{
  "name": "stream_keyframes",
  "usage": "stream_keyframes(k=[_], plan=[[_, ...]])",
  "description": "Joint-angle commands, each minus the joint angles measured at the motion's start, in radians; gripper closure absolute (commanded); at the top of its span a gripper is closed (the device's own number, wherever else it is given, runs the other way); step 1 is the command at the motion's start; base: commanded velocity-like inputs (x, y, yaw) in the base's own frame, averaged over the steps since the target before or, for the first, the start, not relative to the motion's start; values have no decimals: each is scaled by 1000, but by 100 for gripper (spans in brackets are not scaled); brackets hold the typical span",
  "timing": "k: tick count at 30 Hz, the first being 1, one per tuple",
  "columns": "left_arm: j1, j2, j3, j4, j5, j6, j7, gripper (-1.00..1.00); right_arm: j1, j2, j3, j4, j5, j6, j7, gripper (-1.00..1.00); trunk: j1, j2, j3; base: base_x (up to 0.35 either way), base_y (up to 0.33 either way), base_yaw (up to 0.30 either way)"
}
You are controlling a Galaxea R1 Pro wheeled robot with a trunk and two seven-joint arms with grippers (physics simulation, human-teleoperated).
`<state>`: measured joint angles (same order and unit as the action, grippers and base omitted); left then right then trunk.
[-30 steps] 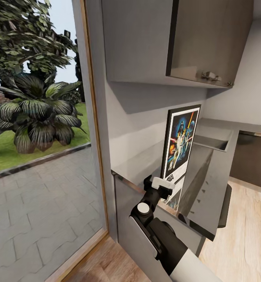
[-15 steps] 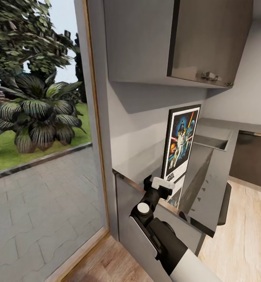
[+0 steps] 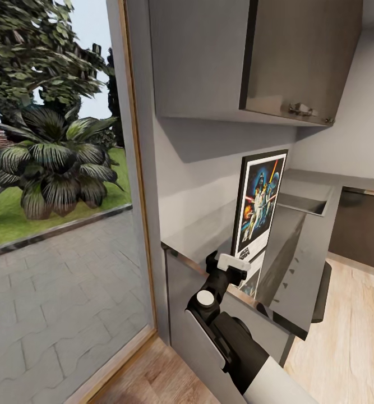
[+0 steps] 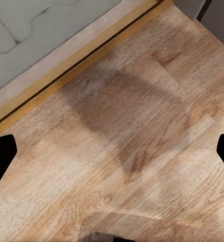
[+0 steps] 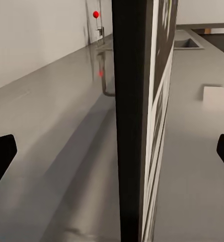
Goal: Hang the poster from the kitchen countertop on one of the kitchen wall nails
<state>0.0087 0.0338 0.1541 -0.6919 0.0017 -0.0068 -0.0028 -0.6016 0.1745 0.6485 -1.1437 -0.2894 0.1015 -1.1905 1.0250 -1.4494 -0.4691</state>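
Beyond your right hand [image 3: 235,262] runs the long grey tabletop [image 3: 299,235], with the sunken sink [image 3: 301,203] at its far end and the grey wall [image 3: 203,168] beside it. Above hangs a wall cabinet [image 3: 254,56], and off to the hand's left a tall glass pane [image 3: 52,224] looks onto paving and a leafy plant [image 3: 52,163]. The poster [image 3: 258,202] stands upright on the tabletop directly in front of your right hand, its lower edge right at the fingers. From the right wrist camera you see the poster [image 5: 134,121] edge-on, dead centre between the two dark fingertips [image 5: 1,156], which stand wide apart and well clear of the frame on both sides: the hand is spread open and holds nothing. A small red knob [image 5: 95,14] sits on the sink tap far ahead. Your left hand's fingers [image 4: 1,161] are likewise spread wide over bare wooden floor [image 4: 122,141], gripping nothing.
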Motion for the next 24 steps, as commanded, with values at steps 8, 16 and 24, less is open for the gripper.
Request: stream_keyframes(k=[8,16,24], plan=[[0,0,1,-1,0,-1,0,-100,-1,0,2,-1,-2,11,-6,100,0,-1,-1,0,0,0],[0,0,1,-1,0,-1,0,-100,-1,0,2,-1,-2,11,-6,100,0,-1,-1,0,0,0],[0,0,1,-1,0,-1,0,-100,-1,0,2,-1,-2,10,-6,100,0,-1,-1,0,0,0]])
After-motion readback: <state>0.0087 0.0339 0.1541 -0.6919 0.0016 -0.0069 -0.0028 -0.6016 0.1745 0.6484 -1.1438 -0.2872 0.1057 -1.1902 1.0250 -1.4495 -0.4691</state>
